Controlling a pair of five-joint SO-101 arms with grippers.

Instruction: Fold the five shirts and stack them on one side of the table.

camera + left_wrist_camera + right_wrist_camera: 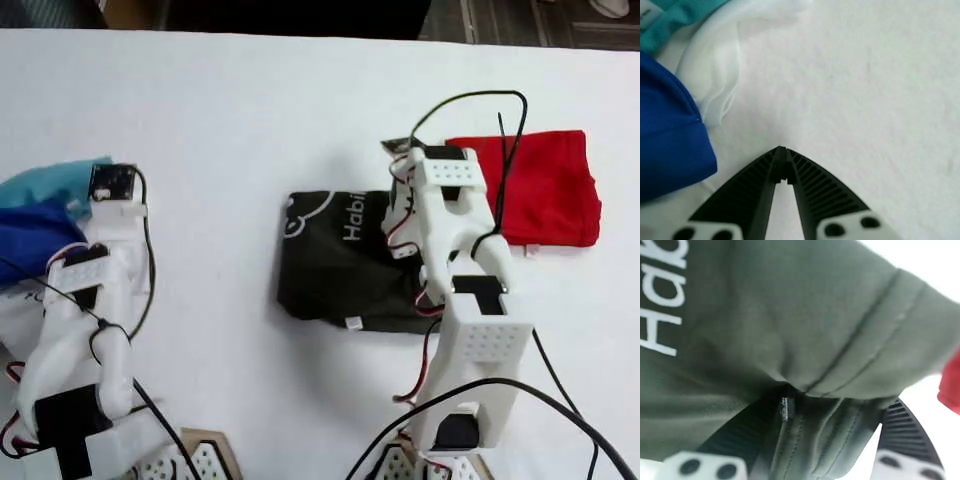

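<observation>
The black shirt was laid mid-tabletop, long axis across, with the folded red shirt just beside it on the right. Its far right corner was straddled by the nearer right tool, jaws spread, cloth between. The left tool was pressed together beside the blue shirt, well apart.

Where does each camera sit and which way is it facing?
High view: fixed above the table, looking down; left arm and right arm show, with black shirt, red shirt, blue shirt.
Left wrist view: on the left wrist, facing past the shut left gripper at the table beside the blue shirt.
Right wrist view: on the right wrist, close on the black shirt, fabric lying inside the open right gripper.
Shared: high and right wrist views both show the black shirt.
</observation>
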